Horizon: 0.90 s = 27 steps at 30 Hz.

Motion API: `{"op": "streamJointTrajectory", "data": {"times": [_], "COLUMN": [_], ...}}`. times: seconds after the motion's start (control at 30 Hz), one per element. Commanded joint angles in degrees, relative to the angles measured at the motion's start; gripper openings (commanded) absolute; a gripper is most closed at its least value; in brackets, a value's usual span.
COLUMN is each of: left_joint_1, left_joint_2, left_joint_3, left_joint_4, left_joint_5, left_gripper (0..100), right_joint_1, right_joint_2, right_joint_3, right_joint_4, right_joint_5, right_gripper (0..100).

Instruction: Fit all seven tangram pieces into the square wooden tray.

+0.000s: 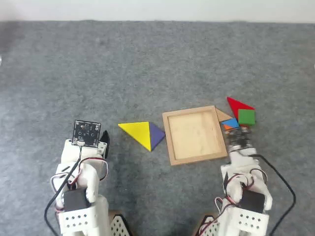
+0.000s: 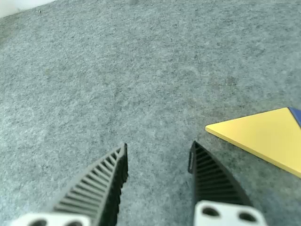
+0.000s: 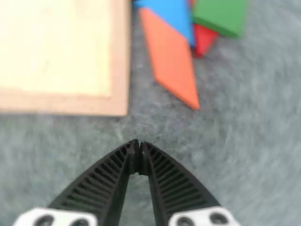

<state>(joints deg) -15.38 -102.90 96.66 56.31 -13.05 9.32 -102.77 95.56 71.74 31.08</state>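
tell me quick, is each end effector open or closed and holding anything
Left end effector: open, holding nothing.
Right end effector: closed, holding nothing.

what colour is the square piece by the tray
It's a green square tangram piece, clearest in high view.

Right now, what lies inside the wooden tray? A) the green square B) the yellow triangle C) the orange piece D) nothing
D: the tray shows bare wood, with the yellow triangle and green square lying outside it on opposite sides.
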Motion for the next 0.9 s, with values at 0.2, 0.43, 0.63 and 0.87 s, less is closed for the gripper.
{"op": "streamJointTrajectory", "data": {"times": [0.2,0.43,0.63,0.87], "left_joint_1": [0.1,0.1,0.1,0.1], "left_joint_2": [0.0,0.0,0.0,0.0], "left_joint_3": [-0.1,-0.1,-0.1,-0.1], "left_joint_4": [0.3,0.3,0.3,0.3], "left_joint_5": [-0.3,-0.3,-0.3,-0.3], "left_gripper": [21,21,21,21], "right_joint_1": [7.1,3.4,-3.9,-4.3], "right_joint_2": [-0.4,13.1,35.9,76.6], "right_joint_3": [-8.7,-20.0,-41.0,-67.3], "right_joint_4": [1.2,2.9,3.0,1.7], "right_joint_5": [12.2,12.4,6.2,3.0], "right_gripper": [1.2,17.4,19.7,20.2]}}
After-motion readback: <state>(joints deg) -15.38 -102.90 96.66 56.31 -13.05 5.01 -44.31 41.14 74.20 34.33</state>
